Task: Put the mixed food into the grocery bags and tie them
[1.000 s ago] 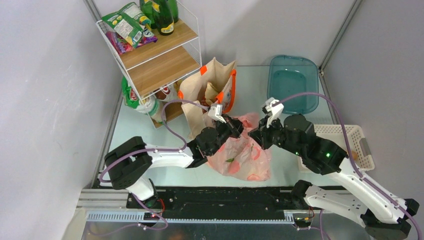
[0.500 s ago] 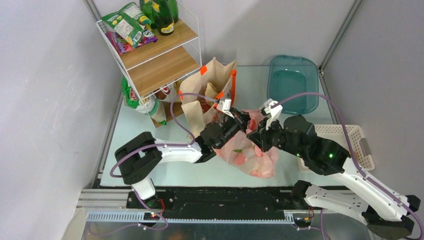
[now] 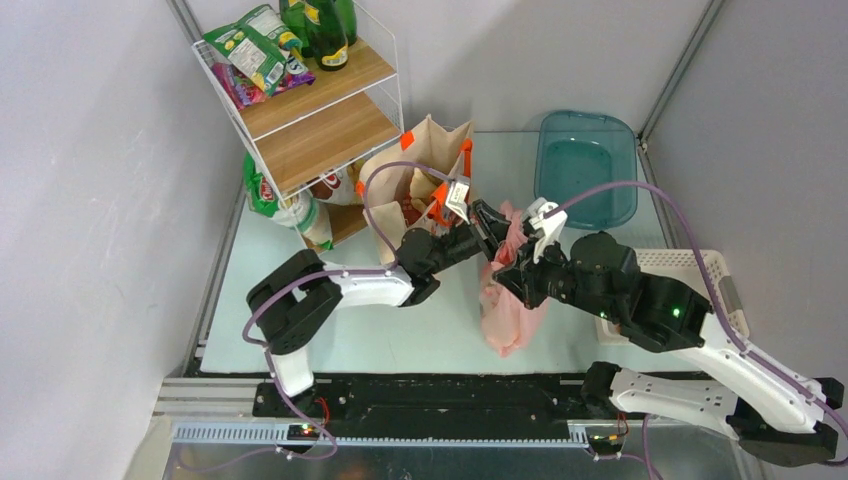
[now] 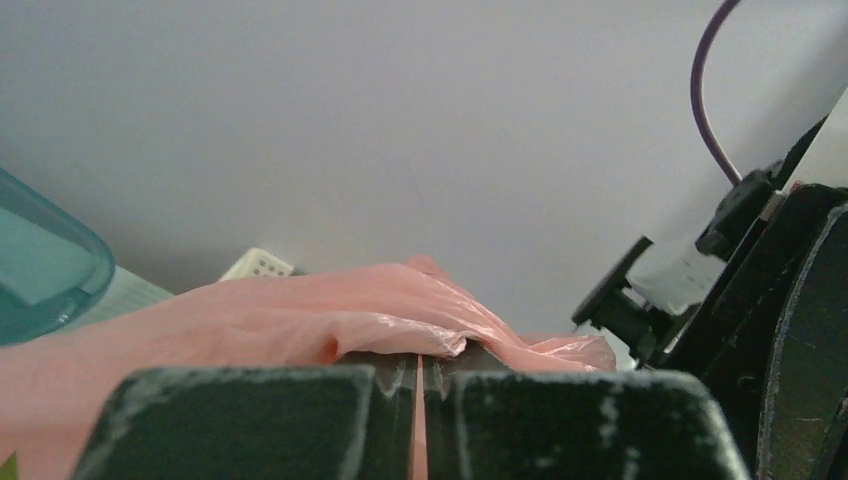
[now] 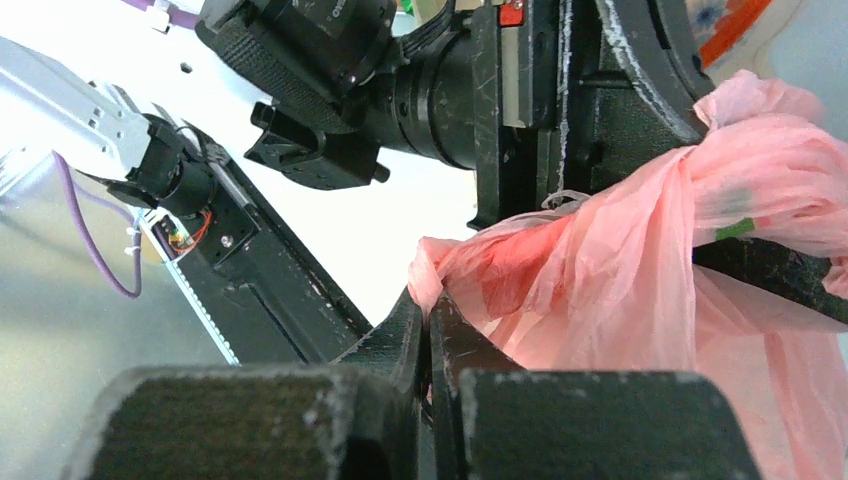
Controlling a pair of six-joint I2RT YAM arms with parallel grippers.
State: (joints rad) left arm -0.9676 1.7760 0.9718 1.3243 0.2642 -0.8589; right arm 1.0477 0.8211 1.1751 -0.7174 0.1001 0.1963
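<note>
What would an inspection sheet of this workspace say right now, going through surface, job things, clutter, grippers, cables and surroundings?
Surface: pale table top, no spills seen.
Job's things: thin translucent pink plastic bag gathered at the top and held upright, contents unclear; beige tote with orange handles standing open behind it.
Clutter: teal plastic tray at the far right; white lattice basket partly under the right arm; wire shelf with wooden boards holding dark green bottles and snack packets.
Grippers: left gripper and right gripper, fingers shut on the bag's plastic.
Cables: purple cables looping free above both arms.
Surroundings: grey walls.
</note>
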